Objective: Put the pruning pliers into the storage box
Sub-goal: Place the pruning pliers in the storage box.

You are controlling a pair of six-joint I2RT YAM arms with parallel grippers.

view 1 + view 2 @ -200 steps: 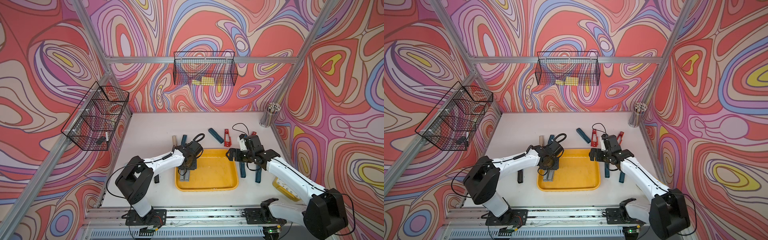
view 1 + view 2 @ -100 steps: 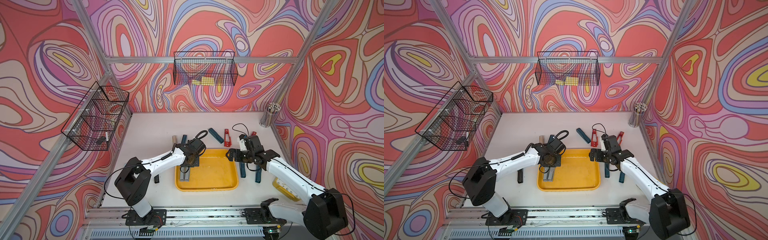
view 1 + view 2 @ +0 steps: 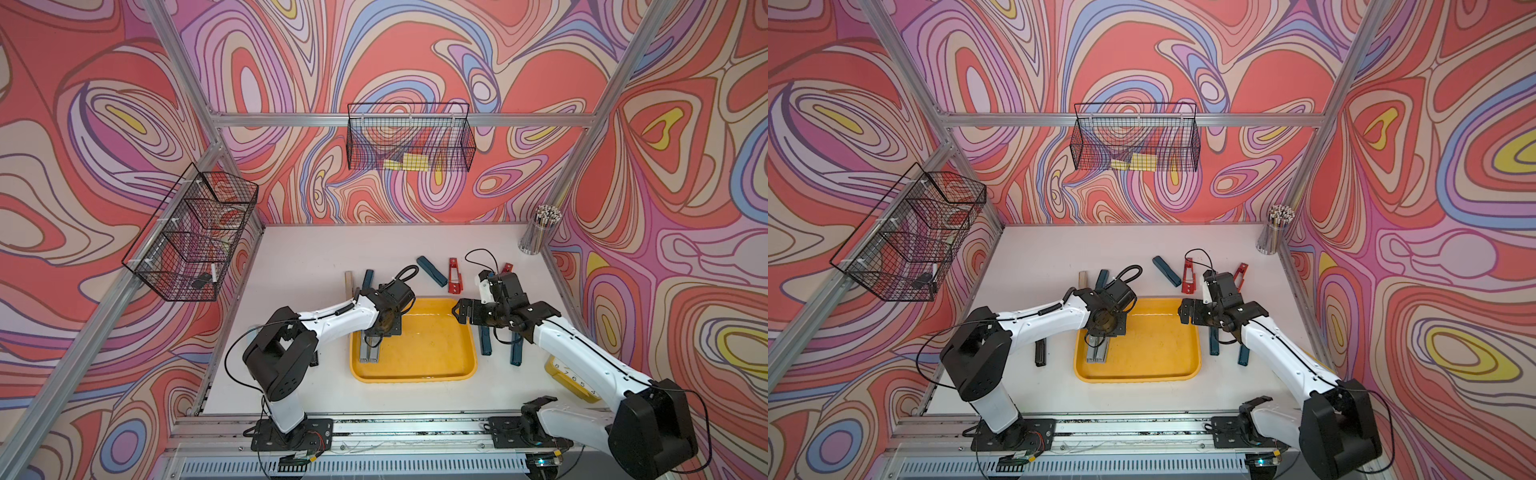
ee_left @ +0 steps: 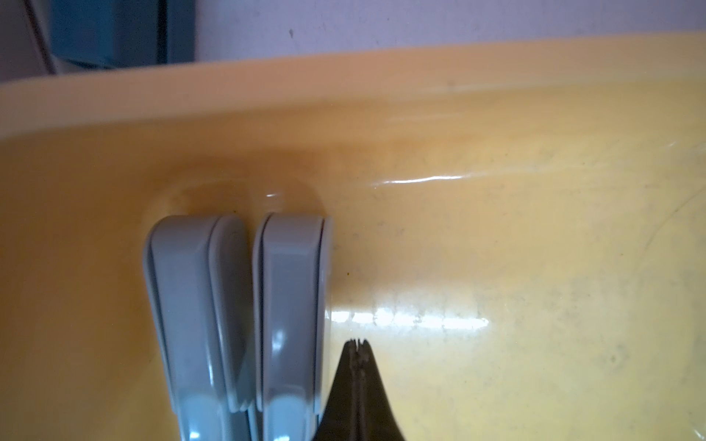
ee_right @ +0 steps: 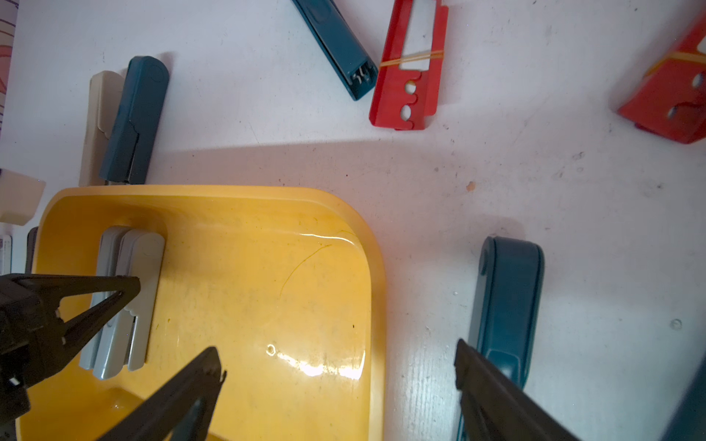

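Observation:
The storage box, a yellow tray (image 3: 415, 376) (image 3: 1138, 376), lies at the table's front middle. Grey pruning pliers (image 3: 371, 351) (image 4: 237, 305) (image 5: 130, 275) lie inside it by its left wall. My left gripper (image 3: 376, 332) (image 4: 357, 343) hangs just beside them, shut on nothing. My right gripper (image 3: 461, 312) (image 5: 338, 351) is open over the tray's right rim (image 5: 376, 305), holding nothing. More pliers lie on the table: teal ones (image 3: 485, 340) (image 5: 504, 298) right of the tray, teal (image 3: 432, 271) and red ones (image 3: 454, 275) (image 5: 410, 65) behind it, and a black one (image 3: 314, 359) at its left.
A beige bar (image 3: 348, 282) and a teal bar (image 3: 367, 279) lie behind the tray's left corner. Wire baskets hang on the back wall (image 3: 409, 137) and the left wall (image 3: 191, 245). A cup of sticks (image 3: 538, 232) stands back right; a yellow clock (image 3: 573, 378) lies under the right arm.
My left gripper's jaws have closed on nothing and the wrist has shifted slightly to the right across the tray. The grey pliers stay in the tray. The right arm has not moved.

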